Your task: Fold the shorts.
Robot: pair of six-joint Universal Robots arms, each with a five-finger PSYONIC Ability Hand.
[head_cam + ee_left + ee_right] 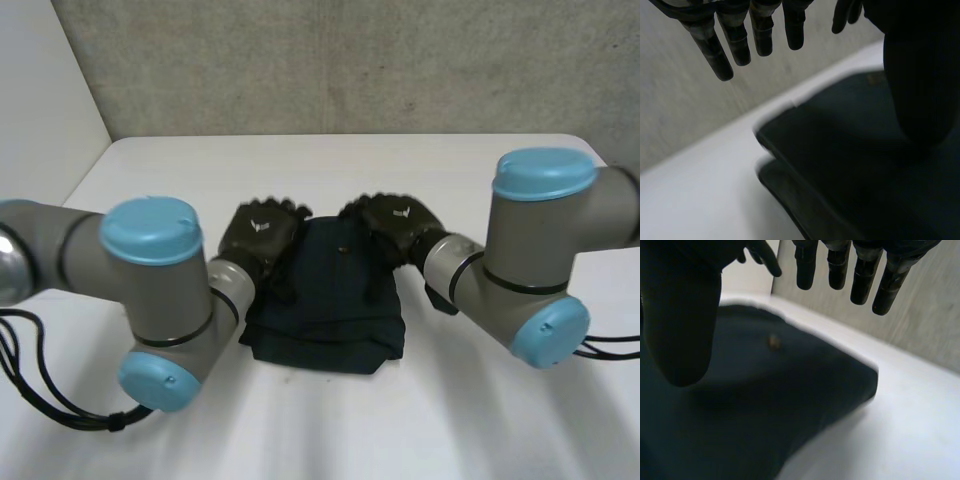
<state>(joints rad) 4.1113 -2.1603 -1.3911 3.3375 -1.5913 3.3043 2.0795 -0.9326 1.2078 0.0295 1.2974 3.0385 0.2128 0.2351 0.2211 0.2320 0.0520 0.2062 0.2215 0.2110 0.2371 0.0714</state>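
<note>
The dark navy shorts (325, 300) lie folded into a compact stack in the middle of the white table (480, 410). My left hand (262, 232) hovers at the stack's far left corner, and my right hand (398, 222) at its far right corner. In the left wrist view the left hand's fingers (740, 40) are straight and spread above the table, its thumb over the shorts (840, 170), holding nothing. In the right wrist view the right hand's fingers (860, 275) are straight too, with the thumb above the shorts (765, 405) near a small brown mark (773, 341).
A grey wall (330, 60) rises behind the table's far edge. A white panel (40, 90) stands at the left. Bare tabletop surrounds the shorts on every side, widest toward the near edge.
</note>
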